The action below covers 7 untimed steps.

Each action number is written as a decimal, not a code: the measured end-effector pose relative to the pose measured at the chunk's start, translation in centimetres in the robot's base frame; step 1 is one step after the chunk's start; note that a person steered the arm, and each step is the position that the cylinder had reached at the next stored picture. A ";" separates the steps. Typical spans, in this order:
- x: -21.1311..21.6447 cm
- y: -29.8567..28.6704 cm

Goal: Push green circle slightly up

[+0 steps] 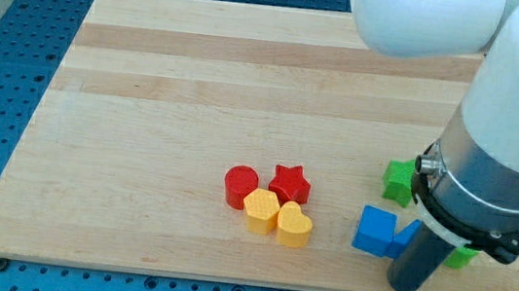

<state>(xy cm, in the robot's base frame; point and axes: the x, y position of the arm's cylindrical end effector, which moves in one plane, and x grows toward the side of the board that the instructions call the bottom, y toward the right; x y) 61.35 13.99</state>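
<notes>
A green block (463, 257) shows only as a small sliver at the view's lower right, mostly hidden behind the arm; its shape cannot be made out. A second green block (398, 181), star-like, lies above and to its left, partly behind the arm. My tip (406, 288) rests on the board near the bottom edge, left of the green sliver and just below a blue cube (374, 230) and a second, partly hidden blue block (407, 237).
A red cylinder (241, 186), a red star (289, 183), a yellow hexagon-like block (261, 210) and a yellow heart (293, 226) cluster near the board's middle bottom. The wooden board (199, 70) ends close below my tip.
</notes>
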 end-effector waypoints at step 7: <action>0.2 5.9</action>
<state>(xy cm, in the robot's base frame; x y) 61.53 19.86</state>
